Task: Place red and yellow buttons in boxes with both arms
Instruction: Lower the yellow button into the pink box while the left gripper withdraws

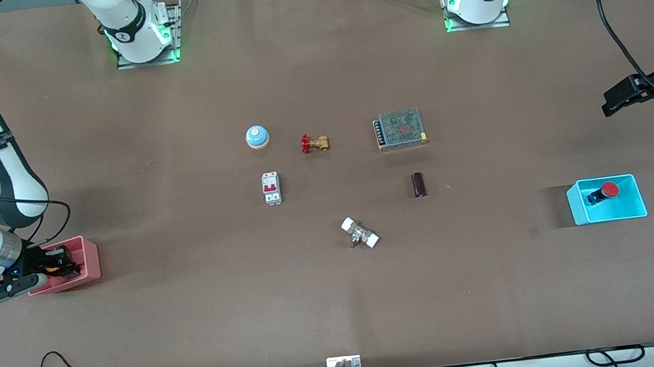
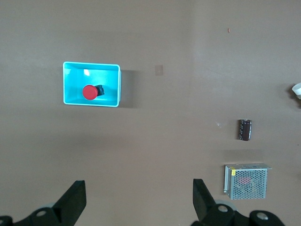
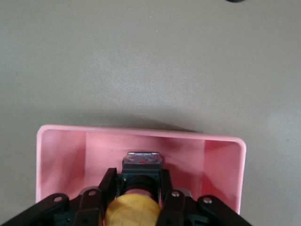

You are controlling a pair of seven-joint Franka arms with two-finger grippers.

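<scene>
The pink-red box [image 1: 87, 260] stands at the right arm's end of the table. My right gripper [image 1: 56, 263] is down inside it, shut on the yellow button [image 1: 50, 268]. In the right wrist view the fingers [image 3: 107, 181] flank the button's black body below its yellow cap [image 3: 131, 211], inside the pink box [image 3: 141, 132]. The cyan box [image 1: 576, 205] stands at the left arm's end with the red button [image 1: 610, 190] lying in it. My left gripper [image 1: 614, 101] is open and empty, up in the air. The left wrist view shows the gripper [image 2: 138, 202], the cyan box [image 2: 91, 64] and the red button [image 2: 89, 92].
Mid-table stand a blue-and-white bell [image 1: 257, 136], a brass valve with a red handle [image 1: 314, 143], a mesh-topped power supply [image 1: 400, 128], a white breaker [image 1: 271, 187], a dark cylinder [image 1: 419, 184] and a white-ended fitting [image 1: 360, 233].
</scene>
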